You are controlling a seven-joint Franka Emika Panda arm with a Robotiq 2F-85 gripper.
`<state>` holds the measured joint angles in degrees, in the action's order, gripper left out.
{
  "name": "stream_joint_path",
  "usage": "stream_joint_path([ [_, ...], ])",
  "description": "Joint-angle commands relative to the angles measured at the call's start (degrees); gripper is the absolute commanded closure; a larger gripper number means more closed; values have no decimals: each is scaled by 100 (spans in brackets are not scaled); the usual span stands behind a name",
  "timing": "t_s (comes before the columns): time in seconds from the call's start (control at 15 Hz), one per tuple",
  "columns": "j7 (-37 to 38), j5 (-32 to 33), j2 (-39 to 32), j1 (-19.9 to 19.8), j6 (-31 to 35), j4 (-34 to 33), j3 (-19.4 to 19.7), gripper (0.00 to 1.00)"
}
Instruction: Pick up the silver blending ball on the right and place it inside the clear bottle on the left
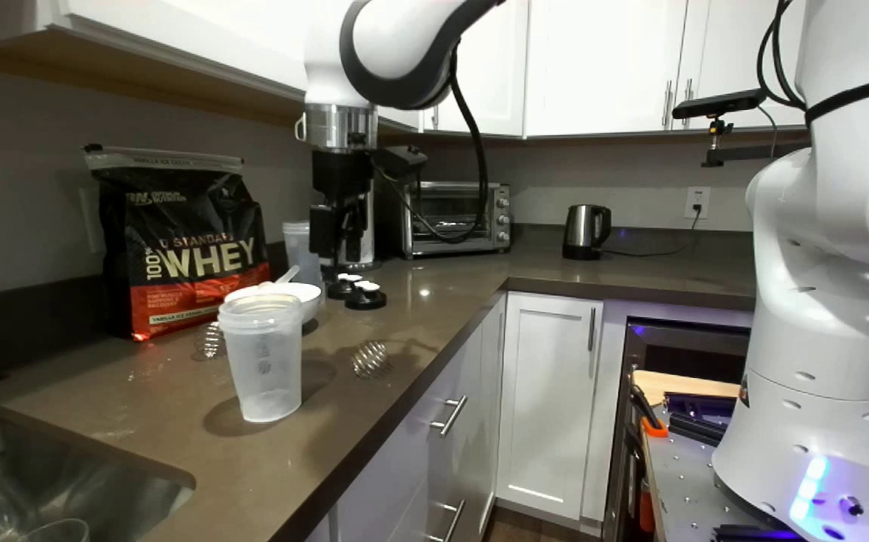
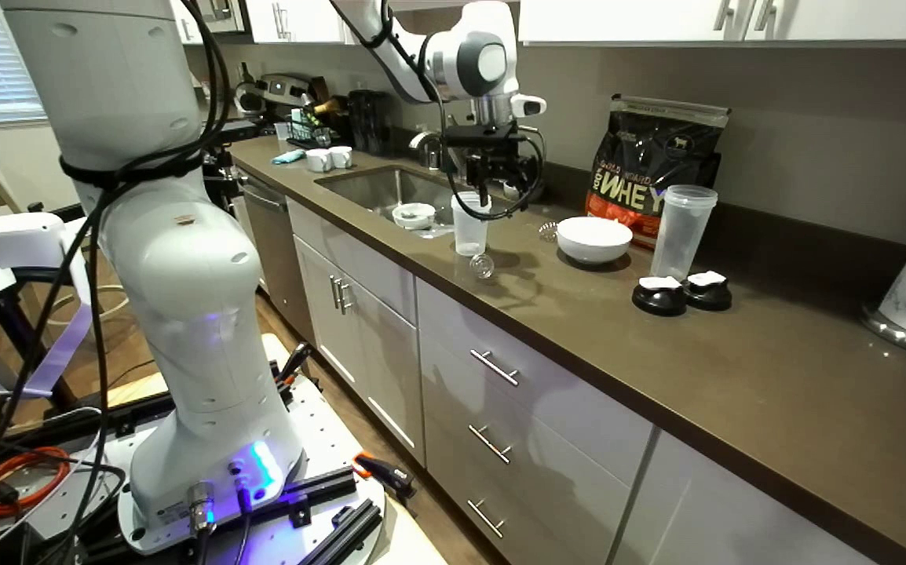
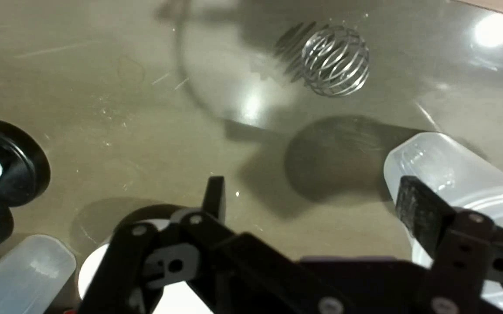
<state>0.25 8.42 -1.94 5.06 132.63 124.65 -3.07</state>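
The silver blending ball (image 1: 370, 360) is a small wire coil on the counter, beside the clear bottle and close to the counter's front edge. It also shows in an exterior view (image 2: 482, 266) and in the wrist view (image 3: 336, 61). The clear bottle (image 1: 265, 376) is a frosted shaker cup standing upright and open; it also shows in an exterior view (image 2: 469, 231) and at the right of the wrist view (image 3: 439, 161). My gripper (image 3: 312, 185) is open and empty, pointing down above the counter. In the wrist view the right finger overlaps the bottle; the ball lies ahead of the fingertips.
A white bowl (image 2: 594, 239), a whey bag (image 1: 186, 248), a second frosted cup (image 2: 682, 235) and two black lids (image 2: 659, 296) stand along the counter. Another wire ball (image 1: 212, 340) lies by the bag. A sink (image 1: 73, 474) is beyond the bottle.
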Motion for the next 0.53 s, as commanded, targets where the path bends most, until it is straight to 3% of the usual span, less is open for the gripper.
stream_joint_path([
  [0.0, -11, -113, -263, -73, -238, -100, 6, 0],
  [0.47, -161, -677, -177, -92, -1016, 205, -27, 0],
])
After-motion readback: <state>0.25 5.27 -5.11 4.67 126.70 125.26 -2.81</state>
